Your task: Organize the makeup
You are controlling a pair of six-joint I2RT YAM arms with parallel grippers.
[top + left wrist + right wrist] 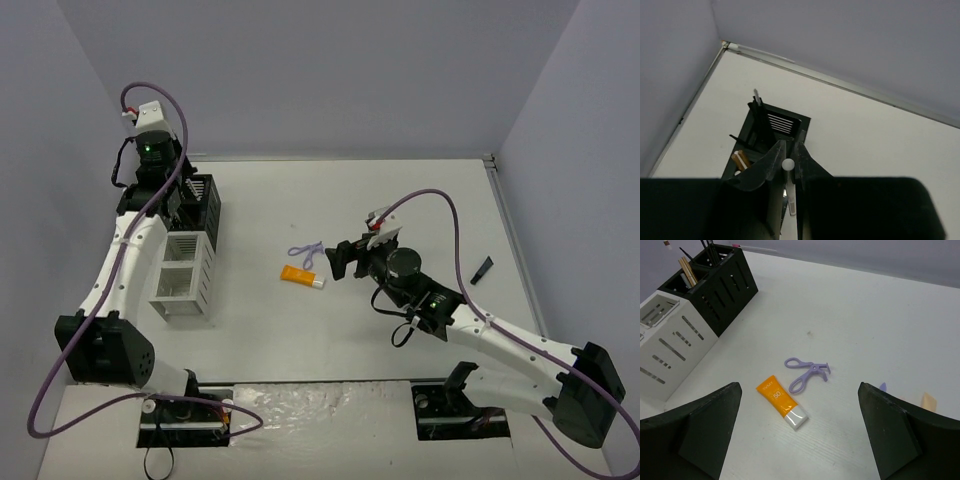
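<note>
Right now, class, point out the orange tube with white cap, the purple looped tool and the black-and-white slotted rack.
Orange tube [775, 395]: right wrist view, orange body.
Purple looped tool [812, 371]: right wrist view, pivot.
Rack [203, 285]: top view, white side wall.

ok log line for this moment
left tool shut on stick over rack | right tool open, facing tube and curler | both loose on table
</note>
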